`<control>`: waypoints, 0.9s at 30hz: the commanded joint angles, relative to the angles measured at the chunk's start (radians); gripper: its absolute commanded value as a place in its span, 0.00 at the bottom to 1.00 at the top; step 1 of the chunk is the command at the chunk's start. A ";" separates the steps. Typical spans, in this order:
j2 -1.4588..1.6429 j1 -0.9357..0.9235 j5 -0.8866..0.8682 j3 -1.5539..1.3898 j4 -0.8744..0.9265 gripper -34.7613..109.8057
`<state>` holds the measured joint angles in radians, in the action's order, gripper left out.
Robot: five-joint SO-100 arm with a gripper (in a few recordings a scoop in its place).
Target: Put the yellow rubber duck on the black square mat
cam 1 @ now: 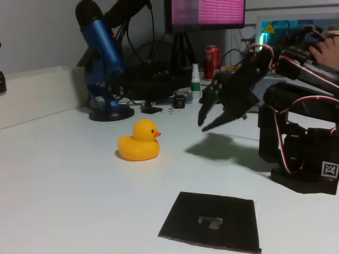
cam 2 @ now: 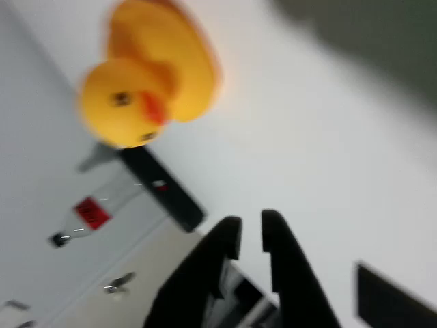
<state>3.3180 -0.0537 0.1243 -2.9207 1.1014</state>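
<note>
The yellow rubber duck [cam 1: 139, 141] stands upright on the white table, beak pointing right in the fixed view. The black square mat [cam 1: 212, 219] lies flat near the front edge, with a pale mark at its centre. It is in front of the duck and to its right. My black gripper [cam 1: 203, 126] hangs above the table to the right of the duck, well apart from it. Its fingers are slightly parted and hold nothing. In the wrist view the duck [cam 2: 140, 82] is blurred at the top left, far beyond the gripper [cam 2: 251, 229].
A blue microphone on a round stand [cam 1: 103, 63] is behind the duck. Behind it are cables, a small bottle [cam 1: 195, 79] and a red can [cam 1: 212, 61]. The arm's black base [cam 1: 302, 153] fills the right side. A low white ledge [cam 1: 37, 95] runs along the back left.
</note>
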 commanded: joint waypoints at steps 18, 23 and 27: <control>-0.946 -0.015 0.008 1.112 -0.005 0.26; -1.137 -0.020 0.008 1.255 -0.003 0.26; -1.261 -0.021 0.015 1.308 -0.003 0.26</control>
<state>2.0877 -0.0598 0.1243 -1.6766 1.1014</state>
